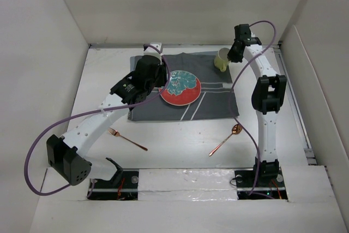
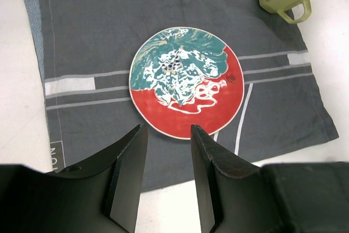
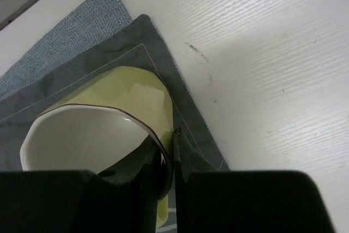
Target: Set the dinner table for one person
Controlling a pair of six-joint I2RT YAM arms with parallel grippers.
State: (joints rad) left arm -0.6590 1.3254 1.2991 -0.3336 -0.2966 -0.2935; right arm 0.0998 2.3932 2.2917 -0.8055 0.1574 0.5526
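— While you watch from overhead, what does the dinner table (image 1: 180,135) look like?
— I see a large, flat, matte white surface walled by white panels (image 1: 32,80). It fills the space ahead of both arm bases. A dark grey placemat (image 1: 218,107) with thin white stripes lies on its far half, with a red and teal plate (image 1: 180,88) at the cloth's middle. A copper-coloured fork (image 1: 127,139) and spoon (image 1: 226,139) lie on bare table nearer the bases, fork left and spoon right, both apart from the cloth.
— And your grippers?
— My left gripper (image 2: 168,132) hangs over the placemat at the plate's left rim, jaws partly apart with nothing between them. My right gripper (image 3: 166,151) is clamped on the wall of a pale green mug (image 3: 142,88), one finger inside the rim and one outside, over the placemat's far right corner.
— Does one camera add anything?
— My left wrist view shows the mug's handle and lettering on its side. My right wrist view shows its white inside. Whether its base touches the cloth I cannot tell.
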